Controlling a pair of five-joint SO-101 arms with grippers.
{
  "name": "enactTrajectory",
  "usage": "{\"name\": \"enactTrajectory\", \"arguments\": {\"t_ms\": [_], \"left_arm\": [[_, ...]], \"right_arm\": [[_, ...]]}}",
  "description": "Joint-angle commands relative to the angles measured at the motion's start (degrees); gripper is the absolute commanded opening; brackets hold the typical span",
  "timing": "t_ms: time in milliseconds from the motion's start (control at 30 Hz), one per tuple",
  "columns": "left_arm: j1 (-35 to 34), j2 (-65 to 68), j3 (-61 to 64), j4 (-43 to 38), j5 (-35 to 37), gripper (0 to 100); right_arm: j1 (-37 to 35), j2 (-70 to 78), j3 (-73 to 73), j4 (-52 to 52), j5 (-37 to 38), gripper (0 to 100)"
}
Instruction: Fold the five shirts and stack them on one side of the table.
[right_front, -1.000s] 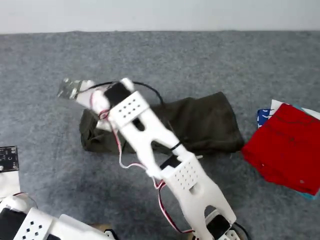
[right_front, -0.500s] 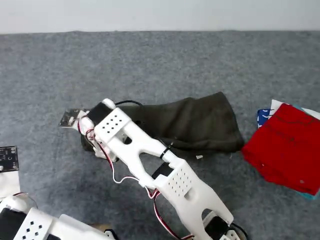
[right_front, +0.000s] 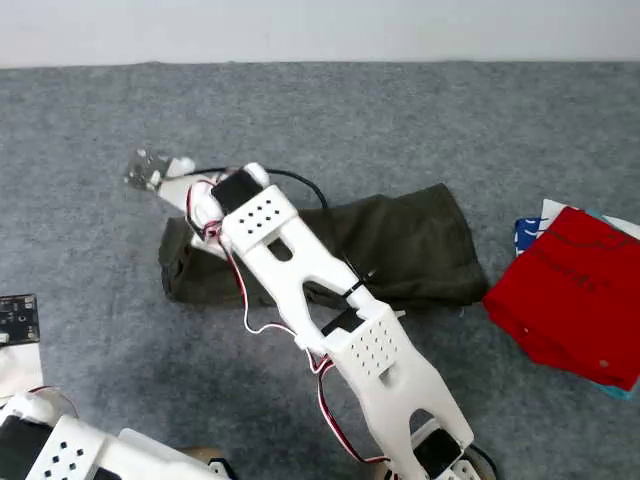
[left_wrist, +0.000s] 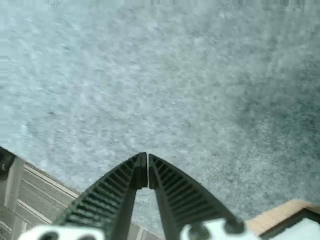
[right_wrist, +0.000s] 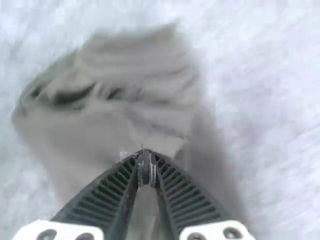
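Observation:
A dark olive shirt (right_front: 400, 245) lies roughly folded on the grey carpet in the middle of the high view; it fills the blurred ground ahead of the fingertips as olive shirt (right_wrist: 125, 100). My right arm stretches across it from the near edge, and my right gripper (right_front: 150, 172) hangs shut over the shirt's left part, its right gripper (right_wrist: 145, 167) fingers pressed together with nothing between them. A red folded shirt (right_front: 570, 295) tops a stack at the right edge. My left gripper (left_wrist: 148, 172) is shut and empty over bare carpet.
Blue and white cloth (right_front: 527, 230) pokes out under the red shirt. A small black board (right_front: 18, 318) on white paper lies at the left edge. The left arm's base (right_front: 60, 450) sits at the near left corner. A wooden table edge (left_wrist: 280, 212) shows below the carpet.
The right gripper dropped to the shirt's left end half a second ago, then moved back toward the far side. The shirt lies much as before.

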Motion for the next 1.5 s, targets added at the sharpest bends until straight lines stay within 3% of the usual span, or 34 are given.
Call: {"name": "enactTrajectory", "arguments": {"t_ms": [0, 400, 700, 800, 1167, 1467], "left_arm": [[0.53, -0.53, 0.13, -0.26, 0.44, 2], [0.44, -0.53, -0.31, -0.53, 0.35, 2], [0.44, -0.53, -0.4, -0.53, 0.09, 2], [0.44, -0.53, -1.27, -0.53, 0.09, 2], [0.44, -0.53, -1.71, -1.76, 0.09, 2], [0.53, -0.53, -1.63, -1.76, 0.09, 2]], "right_arm": [[0.22, -0.92, -6.07, 0.13, 0.26, 1.2], [-1.89, 0.57, -9.49, 21.76, 0.09, 1.5], [6.46, 10.77, -9.05, 22.73, -0.18, 1.4], [8.04, 11.38, -8.79, 22.81, -3.69, 1.3], [-2.95, -0.92, 10.99, 22.64, -4.92, 1.5], [-3.47, -8.4, 10.02, 22.46, -4.92, 1.5]]}}
